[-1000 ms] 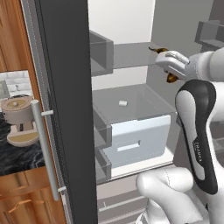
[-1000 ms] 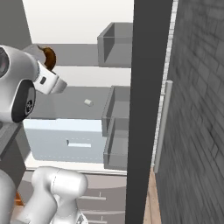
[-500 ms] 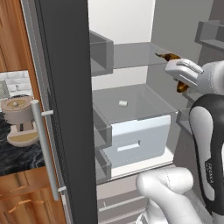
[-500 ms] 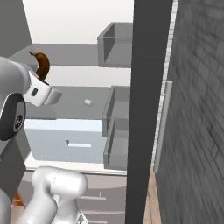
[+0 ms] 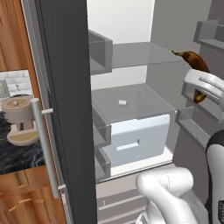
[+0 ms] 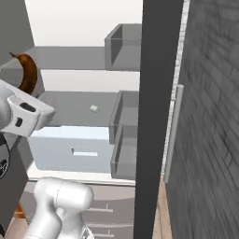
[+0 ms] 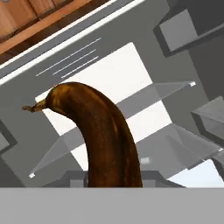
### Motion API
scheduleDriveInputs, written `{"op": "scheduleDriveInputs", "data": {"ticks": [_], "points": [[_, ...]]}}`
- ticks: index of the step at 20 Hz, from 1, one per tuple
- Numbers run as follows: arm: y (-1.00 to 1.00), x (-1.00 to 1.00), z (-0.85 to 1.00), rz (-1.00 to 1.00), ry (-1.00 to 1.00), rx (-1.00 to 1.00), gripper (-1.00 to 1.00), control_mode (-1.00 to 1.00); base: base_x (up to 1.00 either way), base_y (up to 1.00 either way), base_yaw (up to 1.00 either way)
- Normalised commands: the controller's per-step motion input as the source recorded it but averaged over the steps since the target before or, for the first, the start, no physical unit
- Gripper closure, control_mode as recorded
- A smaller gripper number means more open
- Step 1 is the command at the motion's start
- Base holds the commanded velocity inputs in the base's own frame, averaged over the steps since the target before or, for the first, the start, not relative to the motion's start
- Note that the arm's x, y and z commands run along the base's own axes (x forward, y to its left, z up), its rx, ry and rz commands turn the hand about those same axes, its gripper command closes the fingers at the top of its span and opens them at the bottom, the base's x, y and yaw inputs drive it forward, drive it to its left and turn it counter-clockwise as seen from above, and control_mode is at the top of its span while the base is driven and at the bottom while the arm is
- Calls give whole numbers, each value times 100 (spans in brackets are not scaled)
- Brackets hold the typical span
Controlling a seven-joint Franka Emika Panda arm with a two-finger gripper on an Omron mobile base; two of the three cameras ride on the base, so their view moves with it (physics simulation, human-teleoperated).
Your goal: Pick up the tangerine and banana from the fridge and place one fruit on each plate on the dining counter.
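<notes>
- The tool [image 5: 199, 89] is pinched on the banana [image 5: 191, 61], which is lifted in front of the open fridge [image 5: 131, 57], its stem end sticking up.
- A small white block [image 5: 123, 103] lies on the grey shelf [image 5: 131, 98] above the pale drawer [image 5: 138, 138].

The fridge [image 5: 65, 87] is standing wide open, so the middle is sitting free for a reach. Door bins [image 6: 122, 46] are sticking out on both sides, narrowing the gap. The grey shelf [image 5: 131, 54] is capping the space above the pale drawer [image 5: 138, 138], where a tiny white block [image 5: 123, 103] is lying. The banana [image 7: 105, 140] is hanging in the open, off the shelf.
</notes>
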Motion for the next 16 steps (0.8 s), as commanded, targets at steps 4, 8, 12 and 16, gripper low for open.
{"op": "scheduleDriveInputs", "data": {"ticks": [4,8,12,16], "points": [[0,0,0,0,0,0,100,100,-100,-5,0],[0,0,0,0,0,0,100,100,-100,-7,0],[0,0,0,0,0,0,100,100,-100,-1,1],[0,0,0,0,0,0,100,100,-100,0,13]]}}
